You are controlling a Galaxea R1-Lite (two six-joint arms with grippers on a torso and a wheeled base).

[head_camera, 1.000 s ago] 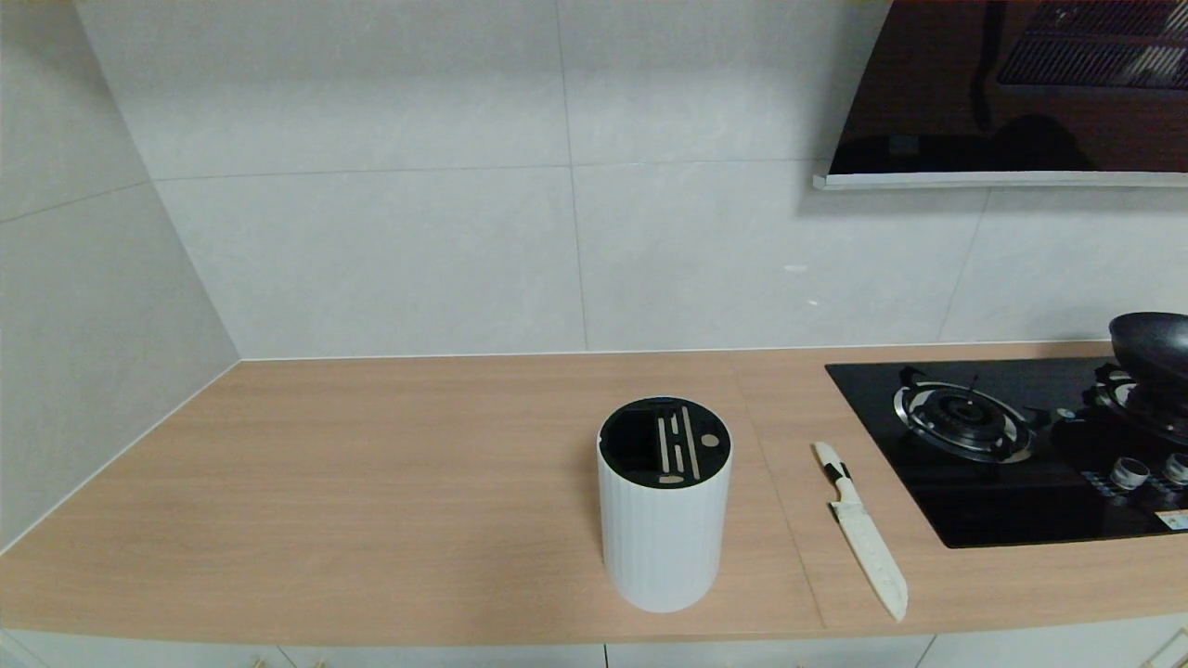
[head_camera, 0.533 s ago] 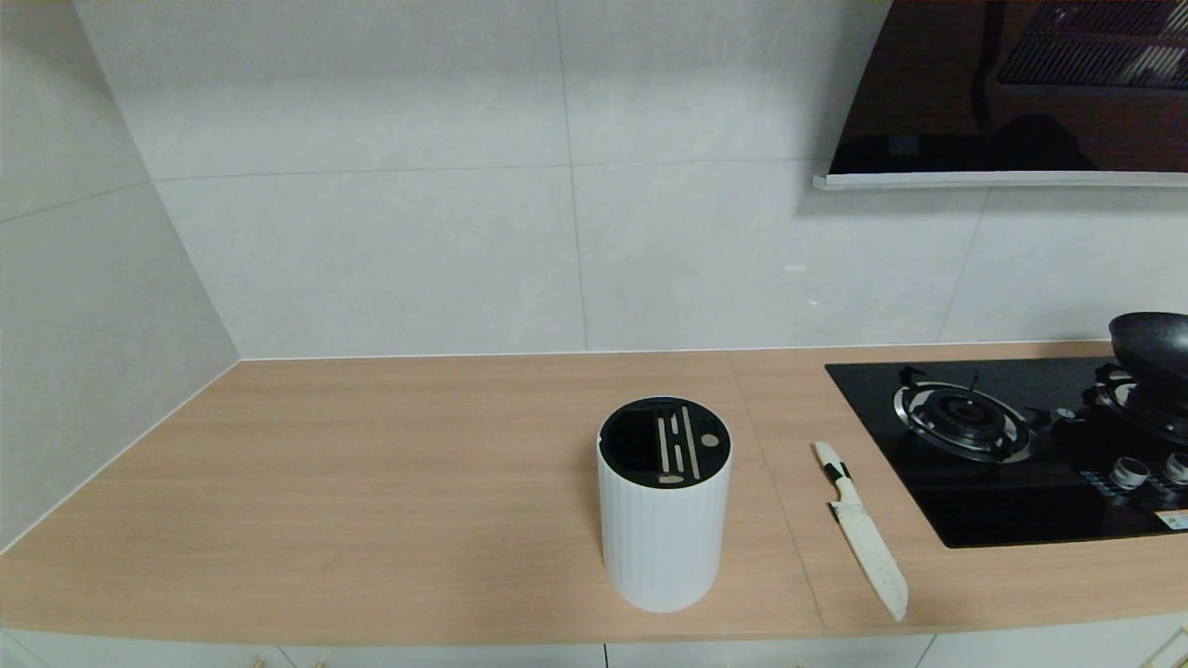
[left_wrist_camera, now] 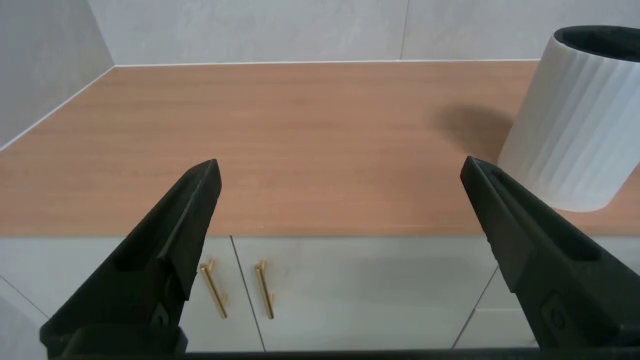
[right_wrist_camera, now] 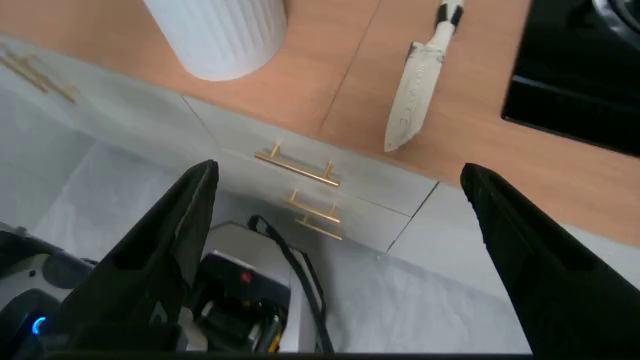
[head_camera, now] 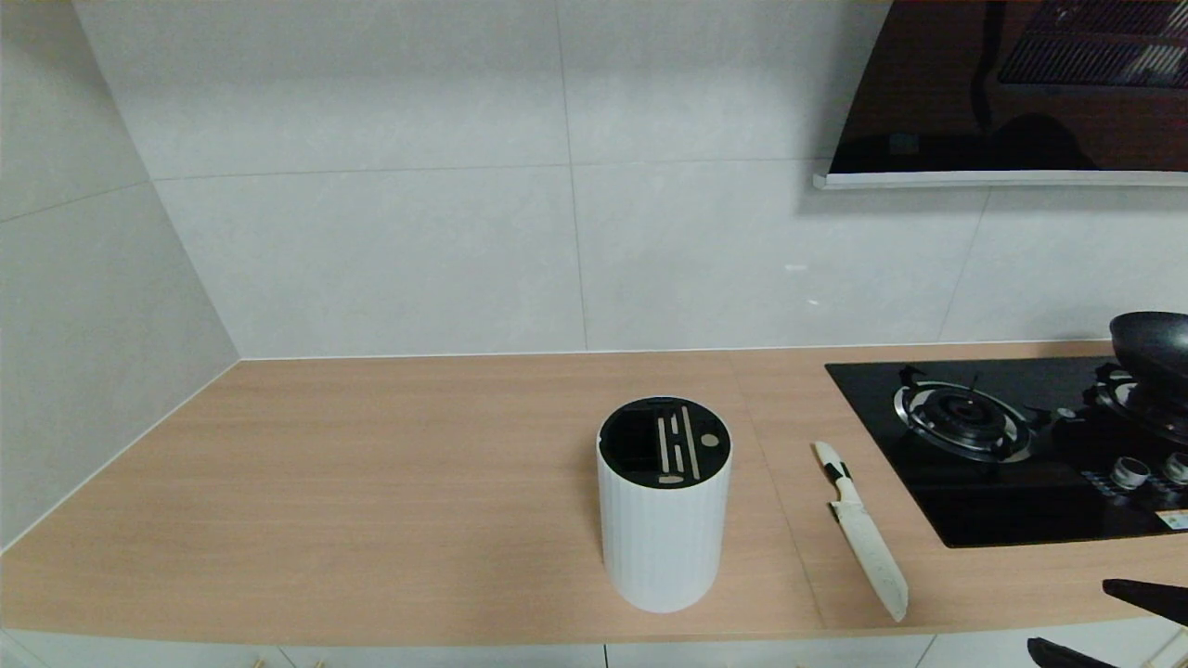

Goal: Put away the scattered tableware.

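While both sets of jaws stand wide apart and hold nothing, the knife (head_camera: 860, 532) lies flat on the countertop (head_camera: 371, 464) — between the white slotted holder (head_camera: 663, 529) and the stove (head_camera: 1002, 464), touching neither, blade tip toward the front edge. Right gripper (head_camera: 1104, 623) sits off that edge, near the tip. Left gripper (left_wrist_camera: 338, 170) is level with the edge — holder nearby.

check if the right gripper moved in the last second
Yes. The right gripper has come into the head view's lower right corner, by the counter edge in front of the stove.
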